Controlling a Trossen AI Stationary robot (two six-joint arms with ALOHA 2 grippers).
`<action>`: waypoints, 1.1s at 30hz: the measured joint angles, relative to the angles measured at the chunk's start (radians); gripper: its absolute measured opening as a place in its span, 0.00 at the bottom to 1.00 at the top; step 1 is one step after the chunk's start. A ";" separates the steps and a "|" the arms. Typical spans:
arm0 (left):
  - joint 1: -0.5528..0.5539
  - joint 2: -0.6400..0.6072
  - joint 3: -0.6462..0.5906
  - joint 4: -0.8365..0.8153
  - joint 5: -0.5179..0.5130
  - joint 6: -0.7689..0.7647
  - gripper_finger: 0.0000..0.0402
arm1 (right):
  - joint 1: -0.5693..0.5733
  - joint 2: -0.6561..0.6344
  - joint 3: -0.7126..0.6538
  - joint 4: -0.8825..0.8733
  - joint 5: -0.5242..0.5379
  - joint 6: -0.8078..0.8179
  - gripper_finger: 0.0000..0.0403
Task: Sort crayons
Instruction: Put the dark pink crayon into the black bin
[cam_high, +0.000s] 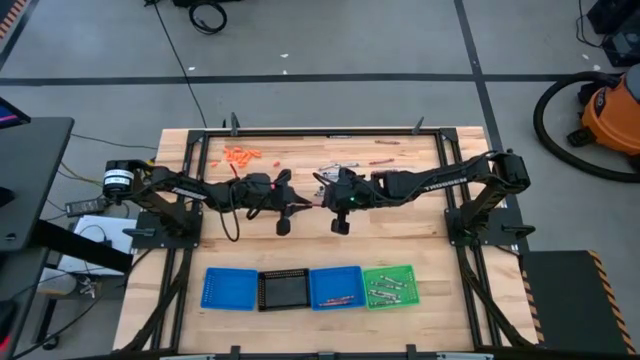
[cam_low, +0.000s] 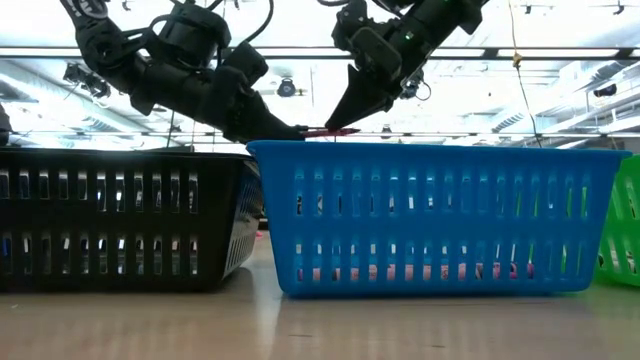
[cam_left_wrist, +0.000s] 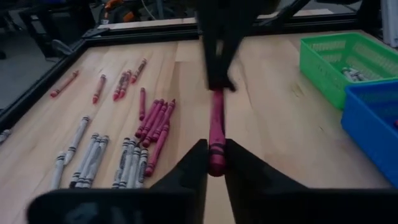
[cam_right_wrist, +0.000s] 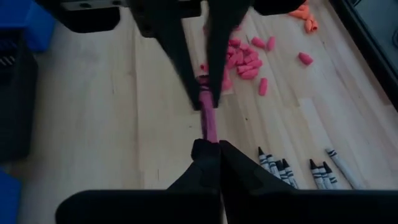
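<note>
Fingers of both grippers pinch the same magenta crayon (cam_left_wrist: 216, 138), one at each end, so it hangs level between them above the table. It looks light, stiff and likely brittle in the middle, with a paper wrap that should give decent friction; the ends are the sensible places to hold, with only modest squeeze.

High view: the left gripper (cam_high: 303, 199) and right gripper (cam_high: 322, 195) meet nose to nose at frame centre, above the bare wood. Along the lower edge sit a blue tray (cam_high: 228, 288), a black tray (cam_high: 283, 290), a second blue tray (cam_high: 335, 287) and a green tray (cam_high: 389, 285).

Low view: both sets of fingers converge in the upper middle, just above the blue tray's rim, with the crayon a thin line between them.

Left wrist view: the left fingers (cam_left_wrist: 186, 168) close snugly on the near end; the right arm's tips clamp the far end. Loose grey crayons (cam_left_wrist: 99, 158) and maroon crayons (cam_left_wrist: 154, 121) lie at centre left.

Right wrist view: the right fingers (cam_right_wrist: 235, 163) nip the crayon at lower centre. Pink scraps (cam_right_wrist: 247, 61) scatter at upper centre; I cannot tell what they are.
</note>
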 joint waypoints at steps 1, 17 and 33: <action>0.000 0.000 0.000 0.000 0.006 -0.001 0.09 | 0.000 0.000 0.000 0.001 0.000 0.000 0.02; -0.161 -0.069 0.292 -0.840 0.031 -0.108 0.11 | 0.076 -0.116 0.001 -0.155 0.167 0.066 0.16; -0.513 -0.109 0.444 -1.222 -0.012 -0.448 0.11 | 0.166 -0.127 -0.048 -0.255 0.317 0.159 0.16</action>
